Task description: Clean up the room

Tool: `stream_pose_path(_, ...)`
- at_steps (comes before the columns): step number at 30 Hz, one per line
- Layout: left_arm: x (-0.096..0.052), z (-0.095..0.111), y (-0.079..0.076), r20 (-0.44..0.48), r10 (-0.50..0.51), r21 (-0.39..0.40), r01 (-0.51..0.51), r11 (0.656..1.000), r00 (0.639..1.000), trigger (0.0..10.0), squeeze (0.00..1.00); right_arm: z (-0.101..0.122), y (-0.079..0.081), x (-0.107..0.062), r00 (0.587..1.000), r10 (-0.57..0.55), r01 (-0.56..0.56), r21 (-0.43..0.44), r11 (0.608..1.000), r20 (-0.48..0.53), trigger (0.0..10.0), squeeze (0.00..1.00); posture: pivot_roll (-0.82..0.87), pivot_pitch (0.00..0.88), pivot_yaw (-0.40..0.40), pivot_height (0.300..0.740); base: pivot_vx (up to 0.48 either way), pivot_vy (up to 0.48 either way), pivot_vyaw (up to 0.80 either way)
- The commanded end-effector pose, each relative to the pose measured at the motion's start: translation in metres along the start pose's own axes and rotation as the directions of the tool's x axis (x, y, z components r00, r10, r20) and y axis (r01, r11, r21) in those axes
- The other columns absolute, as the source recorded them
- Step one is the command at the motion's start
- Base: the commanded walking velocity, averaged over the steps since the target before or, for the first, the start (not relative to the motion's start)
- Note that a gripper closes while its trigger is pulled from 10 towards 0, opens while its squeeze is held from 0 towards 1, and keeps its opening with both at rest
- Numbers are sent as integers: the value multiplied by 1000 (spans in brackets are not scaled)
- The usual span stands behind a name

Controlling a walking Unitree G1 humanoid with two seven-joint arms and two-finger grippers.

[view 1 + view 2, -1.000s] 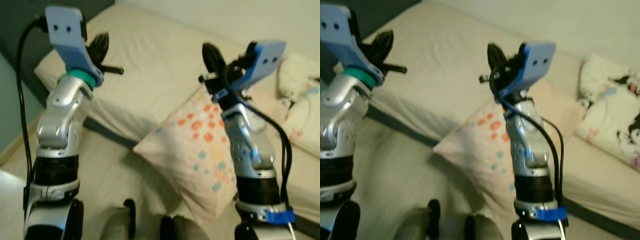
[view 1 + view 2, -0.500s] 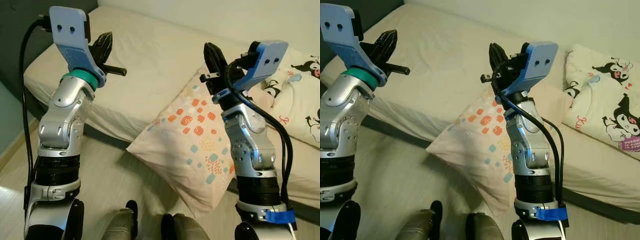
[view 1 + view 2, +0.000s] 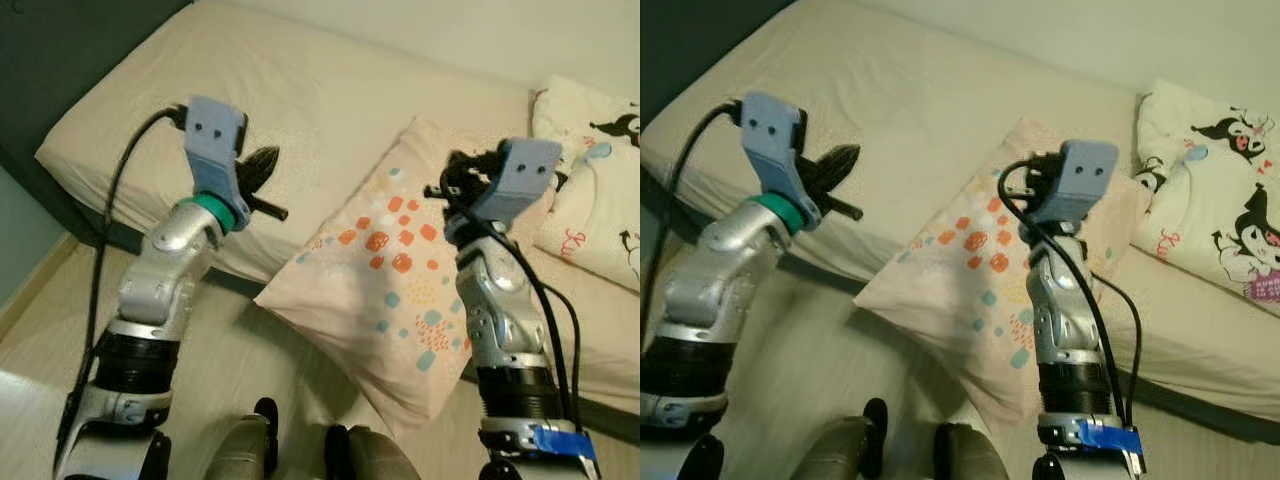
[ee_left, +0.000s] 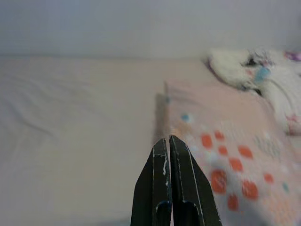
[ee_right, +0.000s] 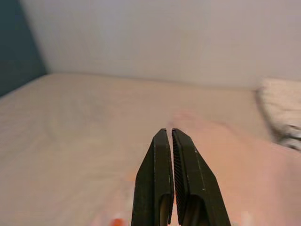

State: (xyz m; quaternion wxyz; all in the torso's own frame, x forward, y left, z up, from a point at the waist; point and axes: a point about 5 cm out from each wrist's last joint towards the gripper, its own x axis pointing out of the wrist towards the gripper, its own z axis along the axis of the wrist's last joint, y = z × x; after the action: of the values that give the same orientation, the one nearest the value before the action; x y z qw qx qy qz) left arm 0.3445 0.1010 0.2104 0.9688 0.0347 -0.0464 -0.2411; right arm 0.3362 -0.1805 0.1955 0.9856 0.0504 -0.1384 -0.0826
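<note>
At your left, the silver left arm reaches up over the near edge of the bed [image 3: 330, 90], a wide mattress under a smooth cream sheet with soft wrinkles. Your left gripper [image 4: 168, 141] hangs above that sheet, its two long black fingers pressed together with nothing between them; a blue plastic bracket and a teal collar sit behind it on the wrist.

In the middle, the pillow [image 3: 390, 290] leans over the bed's near edge, its upper corner lying on the mattress and its lower corner hanging down toward the pale wood floor [image 3: 40, 330]. It is a soft, puffy square in pale pink cloth, printed with orange, teal and yellow blocky spots.

Just right of it rises your right arm, black cables looped along it and blue tape at its base. Your right gripper [image 5: 169, 134] is above the pillow's upper part, its ribbed black fingers closed on each other and holding nothing.

At the bed's far right corner lies a rumpled white cartoon-print blanket [image 3: 1200, 190], with black and pink figures, next to the pillow.
</note>
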Motion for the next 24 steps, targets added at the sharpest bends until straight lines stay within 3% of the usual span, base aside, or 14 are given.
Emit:
stream_pose_path(1,5,-18,-10,-54,-28,13,29,999,998,10000,0,-8,-16,-6,996,-80,79,-35,996,-25,10000,0,-72,187,-2,740,0,0,0)
stream_pose_path(5,11,-28,-19,-91,-38,6,38,999,995,10000,0,-19,-20,-12,993,-100,99,-18,995,-68,10000,0,-83,215,5,740,0,0,0)
stream_pose_path(11,20,-35,-29,-117,-48,-4,48,999,992,10000,0,-56,-21,-25,961,-165,205,169,964,-224,10000,0,-90,263,25,740,0,0,0)
stream_pose_path(12,21,-34,-29,-108,-50,-6,49,999,993,10000,0,-67,-22,-26,941,-201,259,199,945,-271,10000,192,-83,280,31,740,0,0,0)
stream_pose_path(14,22,-33,-28,-104,-50,-3,50,999,993,10000,0,-70,-23,-27,934,-212,277,208,938,-287,10000,192,-83,280,31,740,0,0,0)
stream_pose_path(15,22,-33,-28,-103,-49,-1,49,999,994,10000,0,-75,-24,-27,923,-228,300,211,930,-310,10000,667,-71,293,35,740,0,0,0)
stream_pose_path(17,23,-33,-27,-100,-48,1,48,999,994,10000,0,-79,-25,-28,915,-238,316,211,925,-325,10000,667,-71,293,35,740,0,0,0)
stream_pose_path(18,22,-34,-26,-101,-46,1,46,999,994,10000,0,-80,-24,-29,917,-232,308,207,929,-325,10000,1000,-62,297,38,740,0,0,0)
stream_pose_path(24,16,-30,-20,-86,-20,-32,18,999,996,10000,0,-69,-15,-27,954,-152,211,218,953,-260,10000,1000,-62,298,38,740,0,0,0)
